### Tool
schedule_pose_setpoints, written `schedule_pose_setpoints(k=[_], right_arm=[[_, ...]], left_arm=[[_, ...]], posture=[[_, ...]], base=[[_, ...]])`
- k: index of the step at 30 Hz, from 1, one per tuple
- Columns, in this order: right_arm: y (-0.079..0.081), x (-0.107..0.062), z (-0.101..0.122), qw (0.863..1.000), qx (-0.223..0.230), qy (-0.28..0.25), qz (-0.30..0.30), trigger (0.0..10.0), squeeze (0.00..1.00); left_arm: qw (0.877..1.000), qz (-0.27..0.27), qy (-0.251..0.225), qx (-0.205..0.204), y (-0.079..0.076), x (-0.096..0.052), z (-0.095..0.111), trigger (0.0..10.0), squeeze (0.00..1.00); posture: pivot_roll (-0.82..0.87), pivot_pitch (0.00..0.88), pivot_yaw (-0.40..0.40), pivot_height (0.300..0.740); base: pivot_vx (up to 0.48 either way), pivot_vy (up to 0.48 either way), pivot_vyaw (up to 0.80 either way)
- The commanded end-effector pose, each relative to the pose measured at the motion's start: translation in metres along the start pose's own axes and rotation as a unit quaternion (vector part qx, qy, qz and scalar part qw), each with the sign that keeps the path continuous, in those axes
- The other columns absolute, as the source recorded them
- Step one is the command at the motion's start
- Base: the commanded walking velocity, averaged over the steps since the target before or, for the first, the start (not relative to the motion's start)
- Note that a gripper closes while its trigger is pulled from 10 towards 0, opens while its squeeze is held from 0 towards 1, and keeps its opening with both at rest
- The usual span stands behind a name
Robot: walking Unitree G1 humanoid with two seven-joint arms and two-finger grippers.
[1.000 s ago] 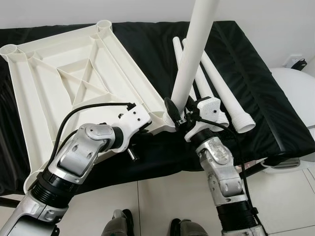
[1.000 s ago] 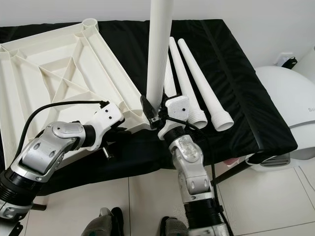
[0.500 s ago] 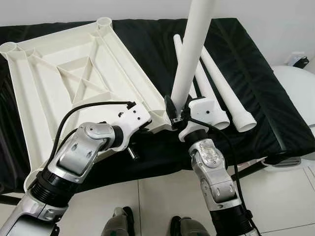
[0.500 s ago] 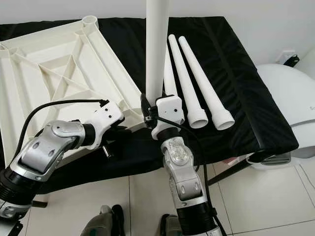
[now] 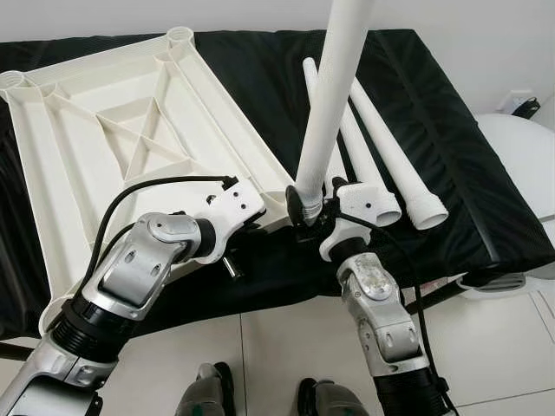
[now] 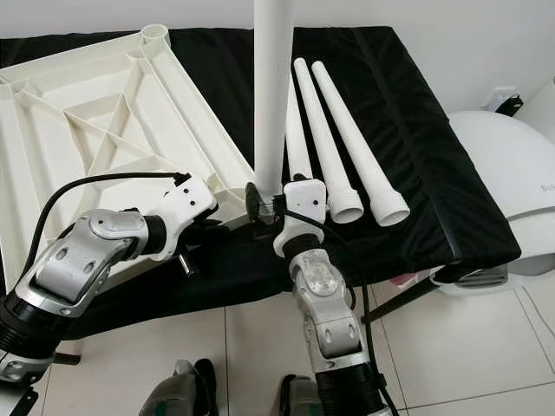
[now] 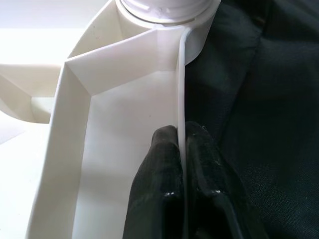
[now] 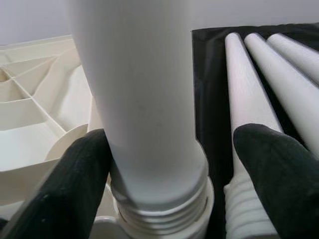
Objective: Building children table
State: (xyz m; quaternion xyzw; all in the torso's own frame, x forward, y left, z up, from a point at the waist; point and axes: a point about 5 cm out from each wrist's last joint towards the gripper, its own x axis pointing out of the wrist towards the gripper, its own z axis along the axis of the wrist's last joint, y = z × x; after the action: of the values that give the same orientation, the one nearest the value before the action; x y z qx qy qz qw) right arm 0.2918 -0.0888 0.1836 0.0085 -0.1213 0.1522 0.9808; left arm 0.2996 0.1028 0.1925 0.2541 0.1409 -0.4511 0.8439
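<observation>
Tabletop (image 5: 130, 147) rim is pinched by the left gripper (image 7: 182, 149); an upright leg (image 6: 270, 95) is straddled by the spread right gripper (image 8: 174, 164) at its corner socket.

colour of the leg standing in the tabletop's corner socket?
White, matching the tabletop. The upright leg shows best in the right eye view.

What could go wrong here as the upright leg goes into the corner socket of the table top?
1. The upright leg still shows threads above the corner socket; if cross-threaded, it may jam or seat crooked.
2. The right gripper has its fingers spread either side of the leg, one clearly off it, so the leg could topple.
3. The left gripper pinches only the thin rim of the table top; it might slip.
</observation>
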Motion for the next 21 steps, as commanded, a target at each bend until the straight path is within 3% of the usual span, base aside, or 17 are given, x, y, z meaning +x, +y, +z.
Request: schedule_pose_setpoints(k=[1,5,6,7,8,16,21], right_arm=[[-0.009,-0.003,-0.013,0.999,0.005,0.035,-0.004,10.0,1.00],[-0.012,0.000,-0.008,0.998,-0.002,0.029,0.054,10.0,1.00],[-0.013,0.002,-0.006,0.997,-0.001,0.025,0.077,10.0,0.89],[-0.013,0.002,-0.006,0.997,-0.001,0.025,0.077,10.0,0.89],[-0.018,0.005,-0.003,0.994,0.002,0.023,0.102,10.0,0.00],[-0.032,0.015,0.007,0.982,-0.015,0.011,0.186,10.0,0.00],[-0.038,0.024,0.015,0.961,-0.017,0.004,0.275,10.0,0.00]], left_arm=[[1.000,0.025,0.002,-0.002,0.004,-0.003,-0.001,10.0,0.00],[1.000,0.024,0.001,-0.001,0.004,-0.003,0.000,10.0,0.00],[1.000,0.024,0.001,-0.001,0.004,-0.003,0.000,10.0,0.00],[1.000,0.024,0.001,-0.001,0.004,-0.003,0.000,10.0,0.00],[1.000,0.024,0.000,-0.001,0.004,-0.002,0.000,10.0,0.00],[1.000,0.027,0.000,-0.001,0.006,-0.002,0.001,10.0,0.00],[1.000,0.028,-0.001,-0.002,0.006,-0.003,0.001,10.0,0.00]], posture=[[-0.02,0.191,-0.011,0.740],[-0.02,0.190,-0.010,0.740],[-0.02,0.190,-0.010,0.740],[-0.02,0.190,-0.010,0.740],[-0.02,0.191,-0.011,0.740],[-0.02,0.192,-0.010,0.740],[-0.02,0.196,-0.008,0.740]], base=[[0.000,0.000,0.00],[0.000,0.000,0.00],[0.000,0.000,0.00],[0.000,0.000,0.00],[0.000,0.000,0.00],[0.000,0.000,0.00],[0.000,0.000,0.00]])
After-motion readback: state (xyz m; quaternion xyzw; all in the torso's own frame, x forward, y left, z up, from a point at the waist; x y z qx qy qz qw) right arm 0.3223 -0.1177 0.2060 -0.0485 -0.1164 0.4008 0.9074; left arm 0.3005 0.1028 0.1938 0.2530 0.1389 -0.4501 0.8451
